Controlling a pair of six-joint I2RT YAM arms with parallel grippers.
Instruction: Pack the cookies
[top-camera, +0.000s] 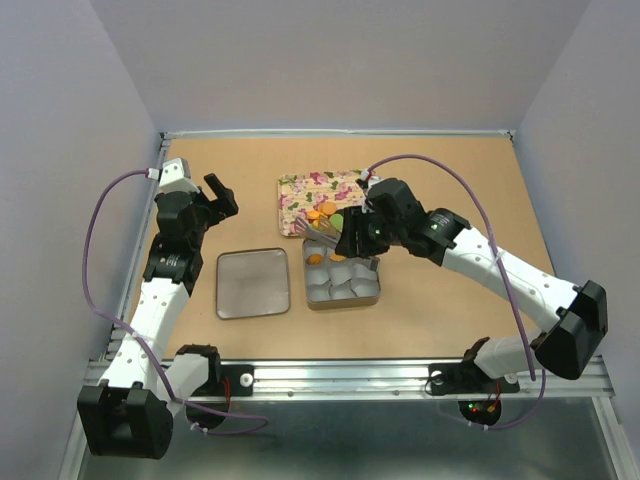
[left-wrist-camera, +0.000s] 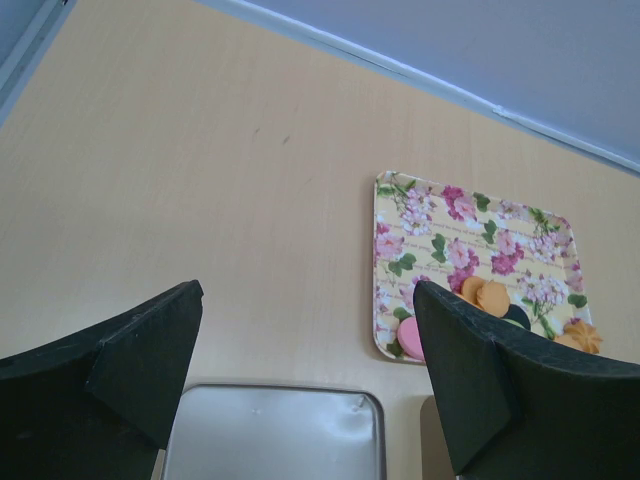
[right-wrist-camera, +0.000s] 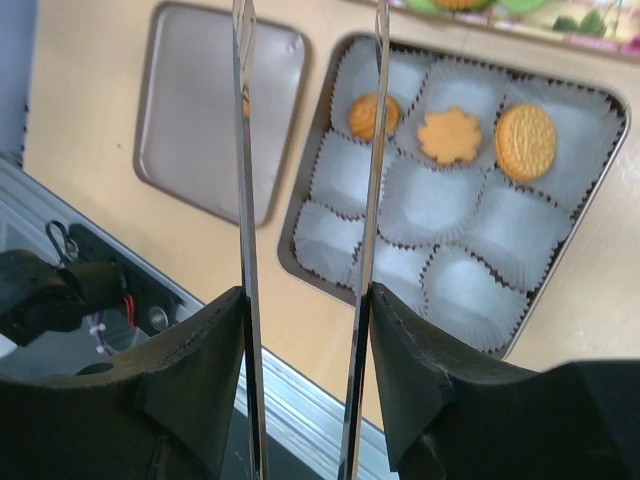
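The right gripper (right-wrist-camera: 305, 300) is hanging over the tin (top-camera: 345, 303), clamped on a pair of metal tongs (right-wrist-camera: 243, 200), and the two blades are standing apart. Nothing is showing between them, though the tips are running off the top of the wrist view, so I cannot vouch for the very ends.

Below them, three cookies (right-wrist-camera: 450, 135) are sitting in the tin's far row, one to each white paper cup. The other paper cups (right-wrist-camera: 430, 205) are lying bare. More cookies are waiting on the floral tray (top-camera: 298, 195) just behind the tin, mostly orange with a green one and a pink one among them.

So packing looks to be underway, roughly a third done by the cups, and the arm seems to be between picks.

The left gripper (left-wrist-camera: 308, 290) is hovering wide open over the worktop (top-camera: 250, 160), holding nothing. It is pointing toward the tray, with the lid (top-camera: 253, 283) just below it.

The next move, as I'm reading it, is calling for the tongs to swing to the tray. They need to straddle one cookie edge to edge and pinch gently so it does not skid or crack. Then comes a carry to a bare cup in the middle row.
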